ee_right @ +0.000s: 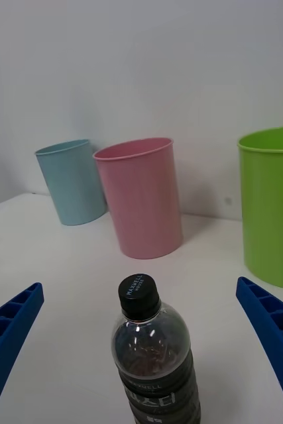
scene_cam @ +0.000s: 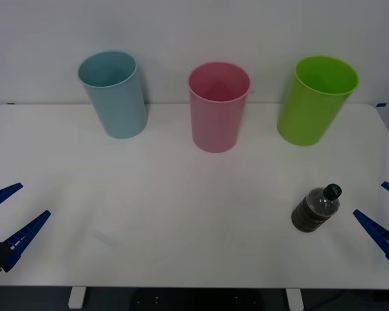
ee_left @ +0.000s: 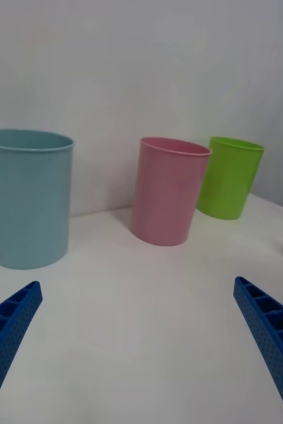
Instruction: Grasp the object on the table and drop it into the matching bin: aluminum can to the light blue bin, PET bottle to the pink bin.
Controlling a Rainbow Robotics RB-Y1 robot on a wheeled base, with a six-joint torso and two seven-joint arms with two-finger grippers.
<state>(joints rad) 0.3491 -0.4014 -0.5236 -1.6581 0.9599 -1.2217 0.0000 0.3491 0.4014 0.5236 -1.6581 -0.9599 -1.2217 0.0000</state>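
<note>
Your left hand point(scene_cam: 11, 210) sits low at the near left with fingers spread wide; your right hand point(scene_cam: 386, 210) mirrors it, fingers also wide apart.

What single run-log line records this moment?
PET bottle upright on table | right gripper open beside it | left gripper open, idle | pink bin empty

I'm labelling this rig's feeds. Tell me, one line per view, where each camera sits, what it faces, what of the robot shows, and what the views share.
Front: above the arms, looking down at the table; left gripper and right gripper at the near corners, both open.
Right wrist: on the right arm, low, facing the bottle between its open fingers.
Left wrist: on the left arm, low, facing the bins; open fingers.
Shared: blue bin, pink bin, green bin.
</note>
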